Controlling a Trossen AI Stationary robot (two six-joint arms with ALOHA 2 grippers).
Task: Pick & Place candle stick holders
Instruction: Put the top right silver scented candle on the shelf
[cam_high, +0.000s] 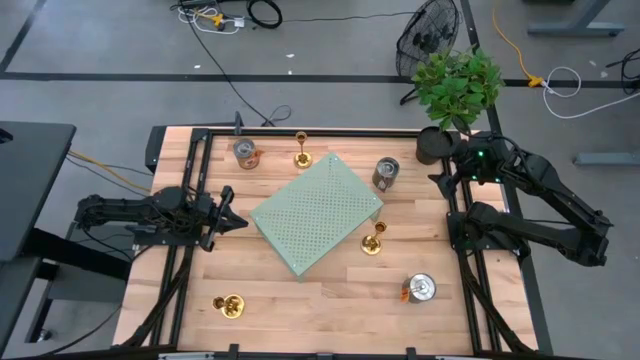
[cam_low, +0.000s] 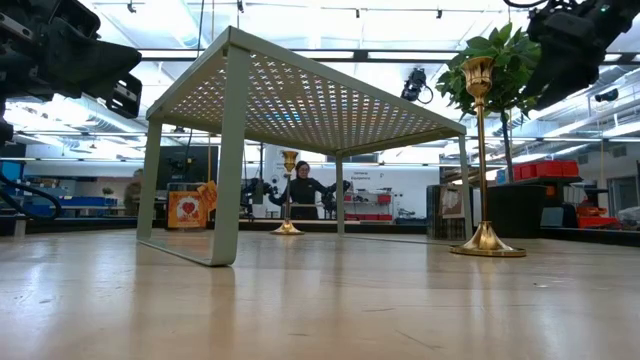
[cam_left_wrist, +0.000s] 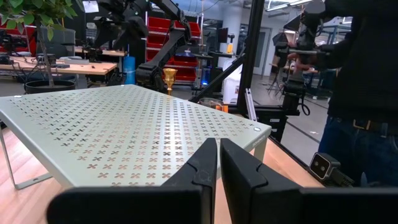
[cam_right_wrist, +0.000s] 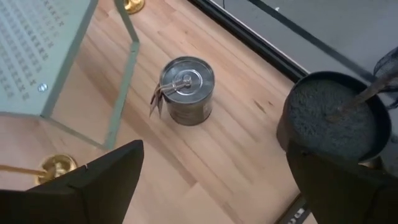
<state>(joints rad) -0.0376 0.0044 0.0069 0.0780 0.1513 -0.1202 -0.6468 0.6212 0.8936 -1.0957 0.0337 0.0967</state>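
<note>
Candle stick holders, three brass ones, all loose on the worktop (cam_high: 330, 290): one upright at the far edge (cam_high: 301, 150) just off the shelf's far corner, one upright by the shelf's right corner (cam_high: 373, 240), one upright near the front left (cam_high: 230, 306). Pale green perforated metal shelf riser (cam_high: 316, 213) sits mid-worktop, turned diagonal. Potted plant (cam_high: 455, 85) at the far right corner, dark pot. Left gripper (cam_high: 232, 220) raised at the left edge of the worktop, just beside the riser's left corner, jaws nearly together, holding nothing. Right gripper (cam_high: 440, 178) up at the far right by the plant pot, jaws wide, empty. Three tin cans: far left (cam_high: 245, 153), right of the riser (cam_high: 386, 172), front right (cam_high: 419, 289). Person standing beyond the worktop in the low view (cam_low: 303, 190).
</note>
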